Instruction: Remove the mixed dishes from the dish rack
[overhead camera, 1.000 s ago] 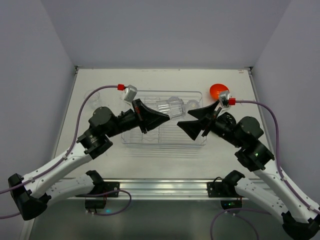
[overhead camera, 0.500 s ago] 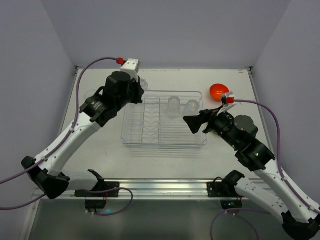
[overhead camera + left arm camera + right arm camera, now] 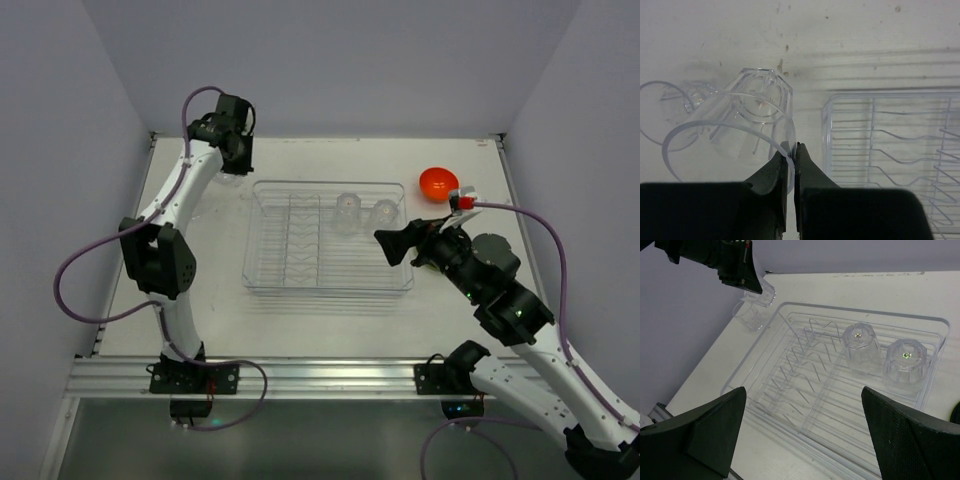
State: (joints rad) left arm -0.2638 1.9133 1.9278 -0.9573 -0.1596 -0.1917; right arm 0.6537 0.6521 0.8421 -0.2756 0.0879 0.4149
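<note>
The left end effector [image 3: 792, 149] was reached out past the far left corner of the dish rack [image 3: 330, 262]. Its fingers were pressed together on the rim wall of a clear tumbler [image 3: 742, 117]. That tumbler was tilted, with its mouth toward the wrist camera and its base pointing away over the desk [image 3: 330, 320]. Whether it touched the desk cannot be told. A second tumbler [image 3: 751, 316] stood mouth up on the desk just beside the held one, outside the rack.

The right end effector [image 3: 388, 247] hung at the rack's right end with its fingers spread wide apart, holding and touching nothing. Ahead of it, two more tumblers [image 3: 862, 347] [image 3: 906, 360] stood upside down side by side in the rack's far right part, near the fingers but clear of them. The orange-red bowl [image 3: 438, 183] sat on the desk beyond the rack's far right corner.
</note>
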